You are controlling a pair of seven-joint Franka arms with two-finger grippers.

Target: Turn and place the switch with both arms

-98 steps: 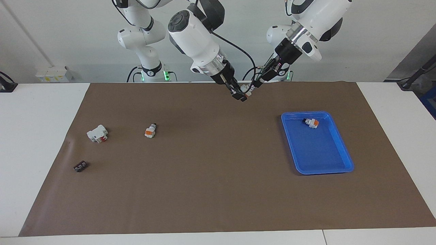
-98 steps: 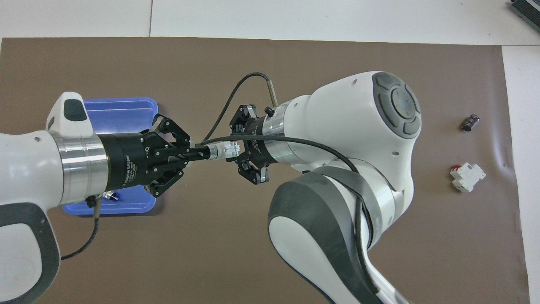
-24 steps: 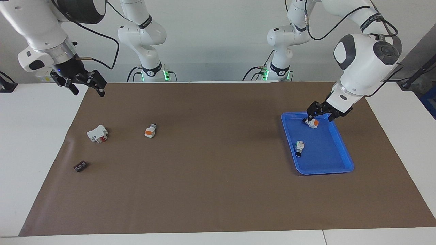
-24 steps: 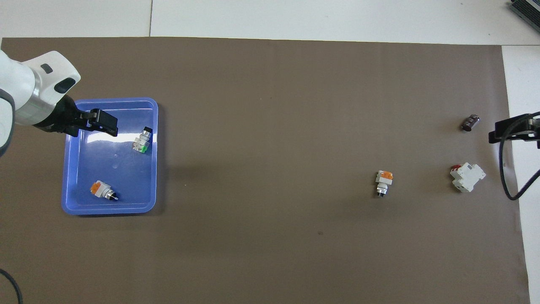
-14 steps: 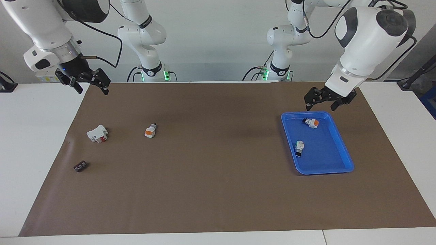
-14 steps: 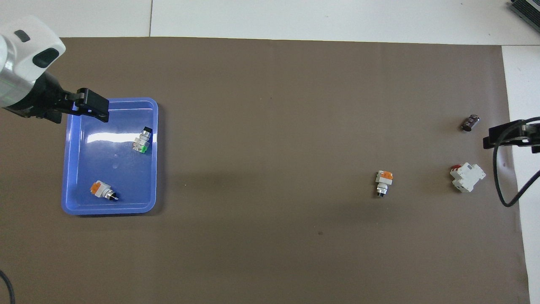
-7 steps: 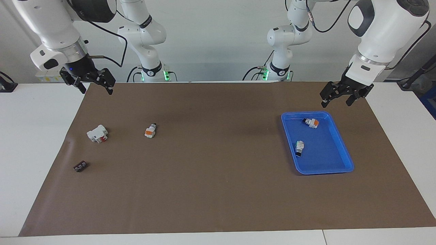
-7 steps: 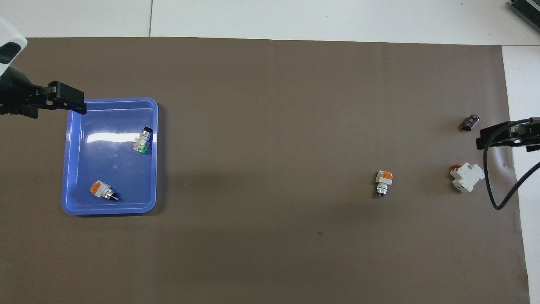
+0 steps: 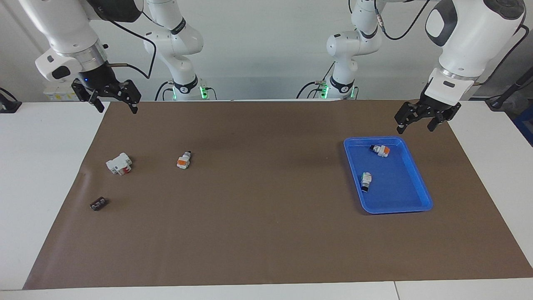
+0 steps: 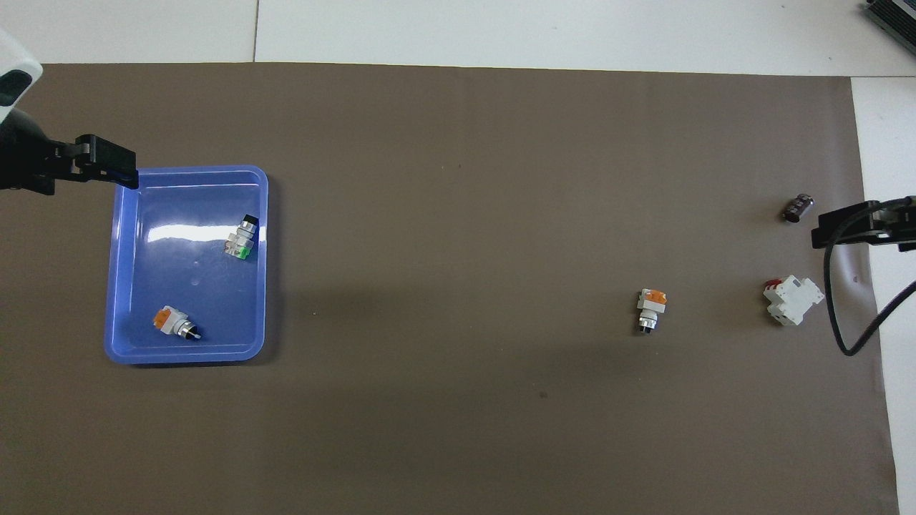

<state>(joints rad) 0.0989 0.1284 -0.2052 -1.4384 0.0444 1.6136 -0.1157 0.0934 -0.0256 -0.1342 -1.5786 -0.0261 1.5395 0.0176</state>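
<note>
Jaws of both grippers spread wide, holding nothing. Left gripper (image 9: 427, 117) up in the air over the brown mat (image 9: 266, 233) at the left arm's end of the surface, by the corner of the blue tray (image 9: 418, 177) farthest from the robots; in the overhead view only its dark tip (image 10: 79, 161) poking in at the tray's corner. Right gripper (image 9: 110, 96) raised over the mat's edge at the right arm's end, fingers pointing down and apart.

Switch (image 9: 365, 181) lying on its side inside the tray, black knob pointing away from the robots, green-tinted end toward them (image 10: 242, 237). Second switch with orange band (image 9: 380, 150) also in the tray, nearer to the robots, well apart from the first. Third orange-banded switch (image 9: 183, 160) out on the bare mat. White block with red mark (image 9: 119, 163) and small dark part (image 9: 98, 203) toward the right arm's end, the dark part farther from the robots.
</note>
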